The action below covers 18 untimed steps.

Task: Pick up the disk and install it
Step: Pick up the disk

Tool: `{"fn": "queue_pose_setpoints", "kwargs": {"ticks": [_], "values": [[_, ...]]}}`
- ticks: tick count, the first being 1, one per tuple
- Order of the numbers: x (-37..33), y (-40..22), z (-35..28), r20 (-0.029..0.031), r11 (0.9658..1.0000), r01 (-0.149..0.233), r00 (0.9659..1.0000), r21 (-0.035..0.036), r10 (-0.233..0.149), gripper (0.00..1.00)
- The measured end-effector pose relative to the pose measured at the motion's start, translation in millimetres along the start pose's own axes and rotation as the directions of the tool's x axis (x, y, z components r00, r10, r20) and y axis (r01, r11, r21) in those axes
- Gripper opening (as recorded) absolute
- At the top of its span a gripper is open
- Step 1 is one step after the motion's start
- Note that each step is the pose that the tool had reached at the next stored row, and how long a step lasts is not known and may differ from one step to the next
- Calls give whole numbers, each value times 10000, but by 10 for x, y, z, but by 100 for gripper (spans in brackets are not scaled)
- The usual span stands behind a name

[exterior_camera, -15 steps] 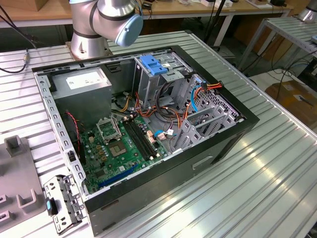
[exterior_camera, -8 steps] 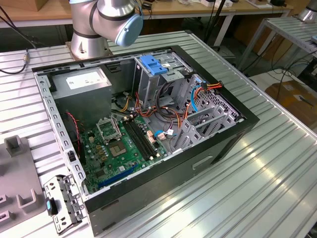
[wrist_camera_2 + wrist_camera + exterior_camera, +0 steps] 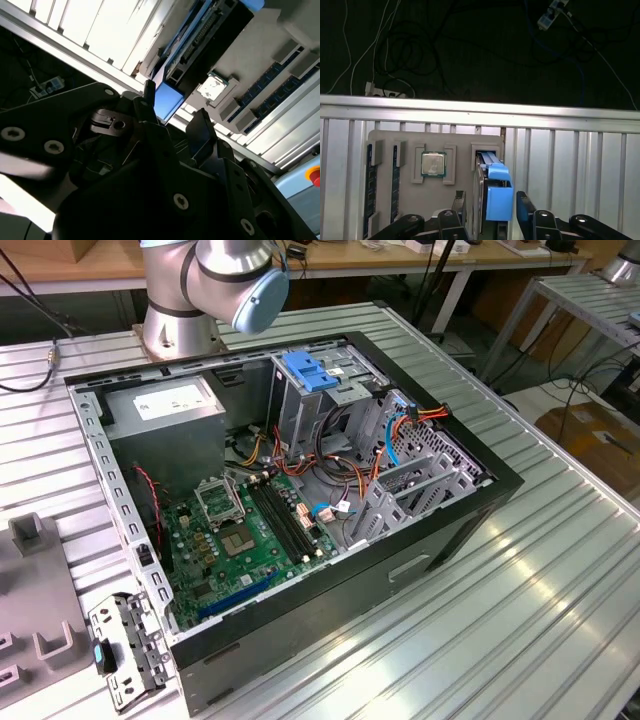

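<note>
The tool was part open, its fingers on either side of the blue-framed disk. The disk stood on edge in a grey holder beside a processor chip, partly cut off. The exterior view showed an open computer case on the table.

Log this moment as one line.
gripper: part open, astride disk | disk: standing on edge in grey holder | lifted: not yet
</note>
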<state>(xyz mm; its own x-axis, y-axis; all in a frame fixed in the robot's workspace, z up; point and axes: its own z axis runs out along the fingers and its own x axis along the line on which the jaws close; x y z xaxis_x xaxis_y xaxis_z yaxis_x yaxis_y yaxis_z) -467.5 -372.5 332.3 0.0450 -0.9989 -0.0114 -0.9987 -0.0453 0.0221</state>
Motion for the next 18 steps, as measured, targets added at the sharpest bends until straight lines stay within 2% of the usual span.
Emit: {"fn": "queue_pose_setpoints", "kwargs": {"ticks": [5, 9, 15, 18], "values": [[0, 21, 94, 17, 10000, 1, 10000, 27, -1, 53], [0, 27, 134, 53, 10000, 2, 10000, 31, -2, 53], [-8, 36, 190, 254, 10000, 5, 9997, 40, -6, 53], [-9, 41, 229, 298, 10000, 6, 9996, 45, -7, 53]]}}
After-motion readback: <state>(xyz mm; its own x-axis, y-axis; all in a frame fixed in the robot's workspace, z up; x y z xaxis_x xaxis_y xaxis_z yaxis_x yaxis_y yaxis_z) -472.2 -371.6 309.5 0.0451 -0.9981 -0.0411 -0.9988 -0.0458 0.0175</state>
